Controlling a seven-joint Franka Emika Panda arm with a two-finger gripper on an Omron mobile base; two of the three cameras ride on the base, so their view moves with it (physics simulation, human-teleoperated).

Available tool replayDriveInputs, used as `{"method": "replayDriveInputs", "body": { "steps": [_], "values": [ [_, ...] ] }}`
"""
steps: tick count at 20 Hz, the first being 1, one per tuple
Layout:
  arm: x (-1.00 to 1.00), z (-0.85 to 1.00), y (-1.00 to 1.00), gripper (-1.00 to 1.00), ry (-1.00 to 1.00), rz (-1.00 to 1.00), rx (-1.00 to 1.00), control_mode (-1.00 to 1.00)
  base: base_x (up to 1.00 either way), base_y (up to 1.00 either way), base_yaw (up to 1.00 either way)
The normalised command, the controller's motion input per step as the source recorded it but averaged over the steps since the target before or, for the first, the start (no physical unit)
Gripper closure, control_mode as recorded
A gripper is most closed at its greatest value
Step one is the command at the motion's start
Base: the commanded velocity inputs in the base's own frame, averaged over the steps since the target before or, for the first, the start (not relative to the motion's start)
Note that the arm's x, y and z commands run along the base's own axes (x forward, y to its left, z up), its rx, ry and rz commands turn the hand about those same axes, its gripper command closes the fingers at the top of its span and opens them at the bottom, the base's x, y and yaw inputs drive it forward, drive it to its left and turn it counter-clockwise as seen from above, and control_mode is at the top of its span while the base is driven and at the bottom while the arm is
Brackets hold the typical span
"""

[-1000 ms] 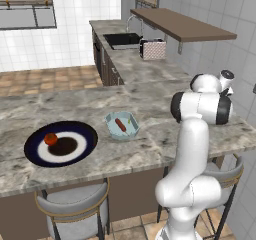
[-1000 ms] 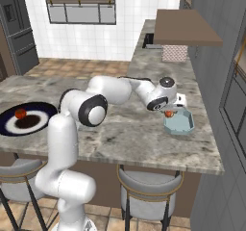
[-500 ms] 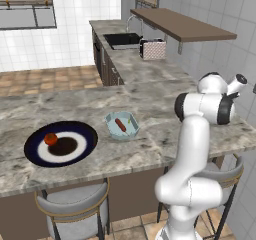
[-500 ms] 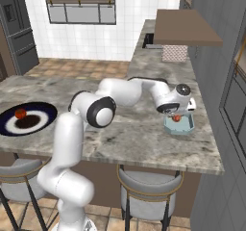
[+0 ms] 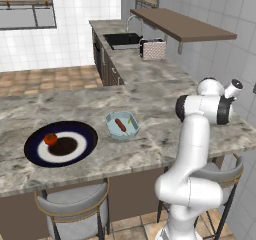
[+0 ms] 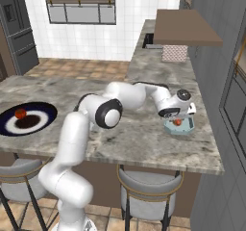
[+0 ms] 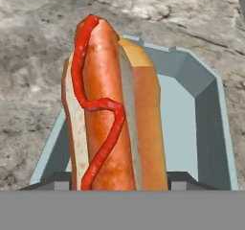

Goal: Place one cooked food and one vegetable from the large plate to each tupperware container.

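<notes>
The reddish sausage in a tan bun (image 7: 112, 109), striped with a wavy red sauce line, stands lengthwise at the centre of the hand view, pinched near its lower end between the two-finger gripper (image 7: 119, 178). It hangs just over the shallow pale blue-green plastic tub (image 7: 206, 114) at the right of the right base view. It looks light; the soft bun would probably dent, and the glossy sausage might slip, so a hold across the bun's flanks seems best. At centre-left of the left base view, the other pale tub (image 5: 121, 126) holds a bare sausage (image 5: 120, 125). A round red tomato (image 5: 50, 139) sits on the navy-rimmed round plate (image 5: 86, 133) at lower left. The counter (image 5: 150, 96) is mottled grey stone.
</notes>
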Motion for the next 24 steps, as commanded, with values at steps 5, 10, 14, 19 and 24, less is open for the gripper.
{"method": "replayDriveInputs", "body": {
  "steps": [5,10,14,19,24],
  "values": [
    [0.32,-0.31,0.00,1.00,0.13,0.00,-0.01,-1.00,0.00,0.00,0.00],
    [0.11,-0.26,0.00,1.00,0.09,0.01,0.00,-1.00,0.00,0.00,0.00],
    [0.11,-0.32,0.01,1.00,0.14,0.01,0.00,-1.00,0.00,0.00,0.00],
    [0.34,-0.23,0.05,-1.00,0.10,0.02,0.00,-1.00,0.00,0.00,0.00],
    [-0.05,0.16,0.05,-1.00,-0.01,0.01,0.00,-1.00,0.00,0.00,0.00]
  ]
}}
